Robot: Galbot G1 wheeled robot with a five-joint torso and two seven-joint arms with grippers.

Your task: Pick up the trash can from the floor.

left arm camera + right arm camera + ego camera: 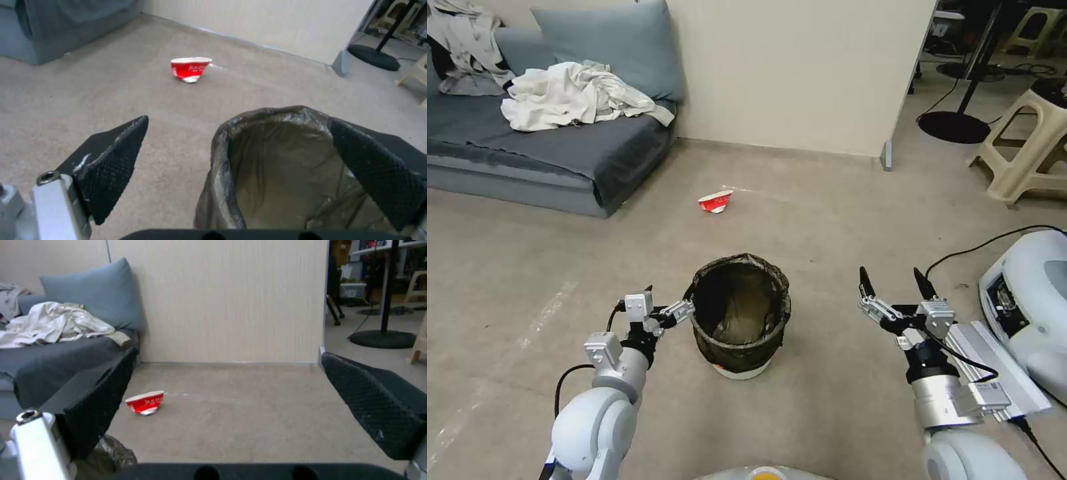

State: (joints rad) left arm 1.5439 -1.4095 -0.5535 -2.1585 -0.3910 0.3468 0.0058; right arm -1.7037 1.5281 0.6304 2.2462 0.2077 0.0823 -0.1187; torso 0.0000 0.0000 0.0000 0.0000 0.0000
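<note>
Left gripper (668, 301) down low at the left side of the small round white plastic trash can with the dark translucent bag folded over its rim (740, 320), arm bent in from the bottom left corner of the head view, white elbow joint up front. Fingers spread wide, straddling the near-left bit of the rim: in the left wrist view one black textured pad (116, 163) out over bare floor, the other (378, 170) over the mouth of the bin, bag rim (222, 156) sitting between them. Nothing clamped yet, can't tell if either pad actually touches the bag.

Right gripper (895, 283) off to the right of the bin, well apart from it, hanging above the flat beige-grey matte floor (827, 220), fingers pointing away from the robot and spread wide, holding nothing.

Trash can itself standing upright on the floor, dead centre in front of the robot, between the two arms, white base peeking out under the bag.

Stuff per view: head view gives the whole layout, plus a white rounded machine with a black cable (1030, 300) at the right edge and a beige plastic stool (1027, 153) further back. Right wrist view looks low across the floor at the crushed red-and-white cup (145, 402), the grey-blue sofa with crumpled pale cloth on it (58, 356) and the cream ribbed wall panel (231, 300), just a sliver of bag at the corner. Left wrist view gets right down into the bin's brownish liner, cup beyond it on the floor.
</note>
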